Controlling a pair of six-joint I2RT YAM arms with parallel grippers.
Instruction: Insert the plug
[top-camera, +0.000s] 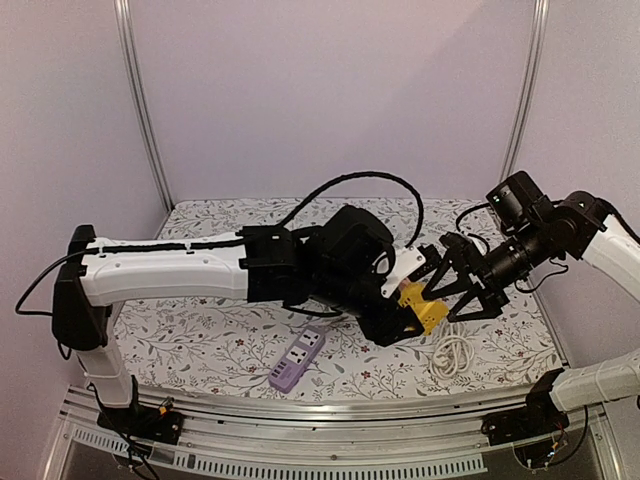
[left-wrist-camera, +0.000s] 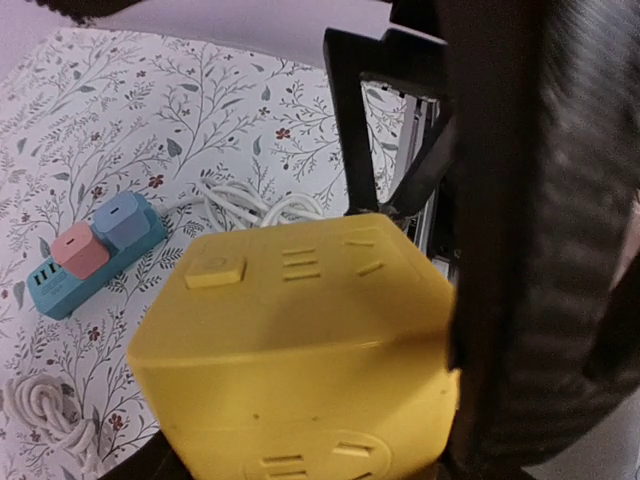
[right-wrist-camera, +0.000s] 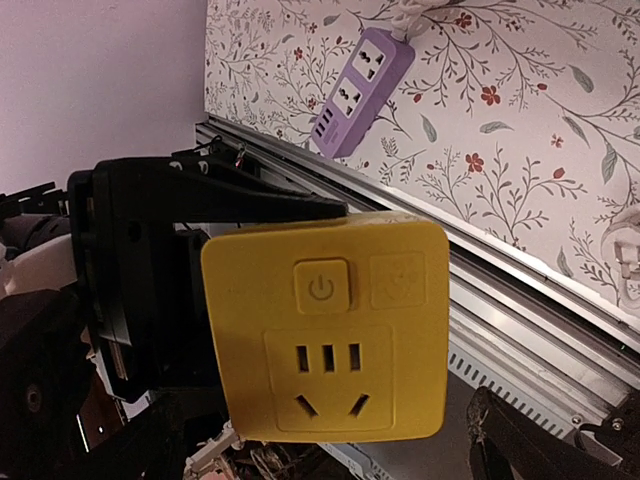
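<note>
**Operator:** Where is the socket, and who has it?

**Robot:** My left gripper (top-camera: 402, 318) has it. Those jaws pinch the yellow socket cube (top-camera: 422, 306) by two opposite sides and hold it above the floral table cover (top-camera: 190, 340). In the top view that is toward 4 o'clock from the table's middle. My right wrist camera looks straight at one face of the cube, with a power button above the socket slots.

**Operator:** And your right side?

**Robot:** My right gripper (top-camera: 447, 295) sits at the cube's 3 o'clock in the top view. Its jaws are spread wide with nothing between them, and the fingertips are just beside the cube. I cannot tell whether they touch it.

**Operator:** The plug?

**Robot:** A white cable (top-camera: 452, 356) lies coiled on the cover at 5 o'clock, near the cube and below it in the top view. I cannot make out the plug end with any certainty. A purple power strip (top-camera: 297, 360) lies flat at 6 o'clock, near the table's front edge, off to the cable's 9 o'clock and apart from it.
</note>
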